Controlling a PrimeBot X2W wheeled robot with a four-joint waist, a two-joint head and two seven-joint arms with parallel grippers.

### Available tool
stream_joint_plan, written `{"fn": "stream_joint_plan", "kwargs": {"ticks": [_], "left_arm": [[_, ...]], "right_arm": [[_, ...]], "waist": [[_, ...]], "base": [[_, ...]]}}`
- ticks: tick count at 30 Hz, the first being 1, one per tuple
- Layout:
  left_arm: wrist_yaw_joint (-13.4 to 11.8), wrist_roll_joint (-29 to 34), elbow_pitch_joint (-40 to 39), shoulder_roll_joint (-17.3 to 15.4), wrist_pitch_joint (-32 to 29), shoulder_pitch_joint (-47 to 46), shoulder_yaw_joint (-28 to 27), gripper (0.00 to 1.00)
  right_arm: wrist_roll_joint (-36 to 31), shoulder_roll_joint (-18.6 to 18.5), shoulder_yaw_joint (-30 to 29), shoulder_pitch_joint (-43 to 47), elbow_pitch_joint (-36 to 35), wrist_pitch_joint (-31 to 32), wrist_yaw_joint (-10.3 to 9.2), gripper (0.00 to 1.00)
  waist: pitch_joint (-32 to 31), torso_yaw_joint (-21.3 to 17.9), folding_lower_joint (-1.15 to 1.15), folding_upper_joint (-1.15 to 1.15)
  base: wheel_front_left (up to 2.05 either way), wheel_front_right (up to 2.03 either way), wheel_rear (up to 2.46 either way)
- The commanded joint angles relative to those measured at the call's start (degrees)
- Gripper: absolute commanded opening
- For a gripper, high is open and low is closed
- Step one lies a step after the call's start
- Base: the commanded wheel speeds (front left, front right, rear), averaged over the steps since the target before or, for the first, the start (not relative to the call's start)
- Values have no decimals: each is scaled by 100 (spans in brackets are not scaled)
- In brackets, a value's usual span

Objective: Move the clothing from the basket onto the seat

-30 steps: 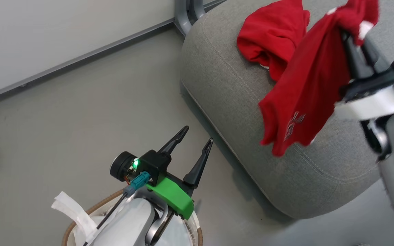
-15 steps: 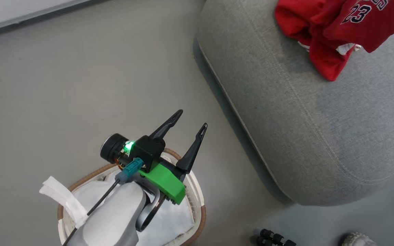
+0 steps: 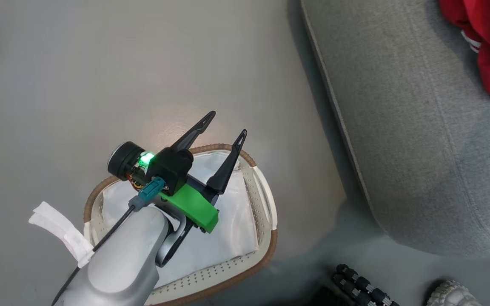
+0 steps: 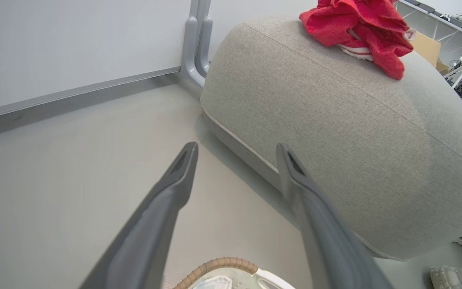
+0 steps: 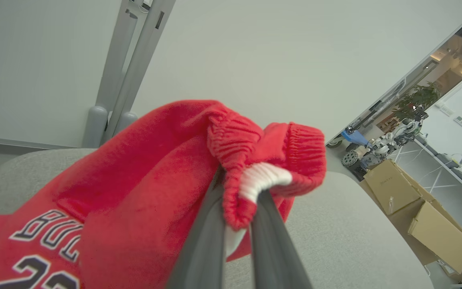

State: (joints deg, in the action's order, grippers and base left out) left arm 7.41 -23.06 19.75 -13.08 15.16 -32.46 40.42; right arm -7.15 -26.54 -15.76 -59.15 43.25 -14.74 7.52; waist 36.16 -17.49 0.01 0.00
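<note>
Smooth pale grey floor [image 3: 100,63] meets a plain white wall [image 4: 74,48]. The seat [image 3: 419,148], rounded and woven grey with piped seams, carries the crumpled red clothing [image 4: 355,28]. The oval perforated basket [image 3: 266,199], with a braided brown rim, holds a white cloth liner [image 3: 228,238]. The left gripper [image 3: 227,123] hangs above it, jaws apart. The right gripper [image 5: 241,188] has its jaws clamped on a gathered hem of the clothing above the seat.

clothing [image 5: 126,188]: bright red, dark white-edged lettering, white ribbed trim. basket [image 3: 223,268]: white, perforated, brown woven rim; liner [image 3: 228,229] white. seat [image 3: 419,148]: grey fabric.
</note>
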Motion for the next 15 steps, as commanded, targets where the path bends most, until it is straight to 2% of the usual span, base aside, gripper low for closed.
{"fn": "stream_joint_plan", "kwargs": {"ticks": [1,6,11,12,13,14,15], "left_arm": [[15,56,5,-22,-3,-93,-43,100],[15,75,35,44,-3,-49,-120,100],[15,74,96,71,-3,107,-252,100],[15,70,105,73,-4,138,-278,100],[15,66,117,79,-3,165,-306,100],[15,63,130,90,-3,191,-331,100],[15,65,138,108,-3,222,-380,100]], "right_arm": [[-78,83,-95,134,121,-40,-6,0],[-151,454,-361,614,287,-46,-6,0],[-107,906,-634,1320,19,-48,-5,0],[-91,973,-692,1422,-79,-43,-5,3],[-72,1051,-753,1547,-220,-43,-5,39],[-61,1120,-782,1657,-324,-42,-6,100],[-30,1179,-820,1783,-454,-43,-6,100]], "waist": [[333,354,-1,0],[269,416,-1,0],[-17,376,-1,0],[-74,364,-1,0],[-150,353,-1,0],[-225,346,-1,0],[-311,339,-1,0]], "base": [[0,0,0],[0,0,0],[0,0,0],[0,0,0],[0,0,0],[0,0,0],[0,0,0]]}}
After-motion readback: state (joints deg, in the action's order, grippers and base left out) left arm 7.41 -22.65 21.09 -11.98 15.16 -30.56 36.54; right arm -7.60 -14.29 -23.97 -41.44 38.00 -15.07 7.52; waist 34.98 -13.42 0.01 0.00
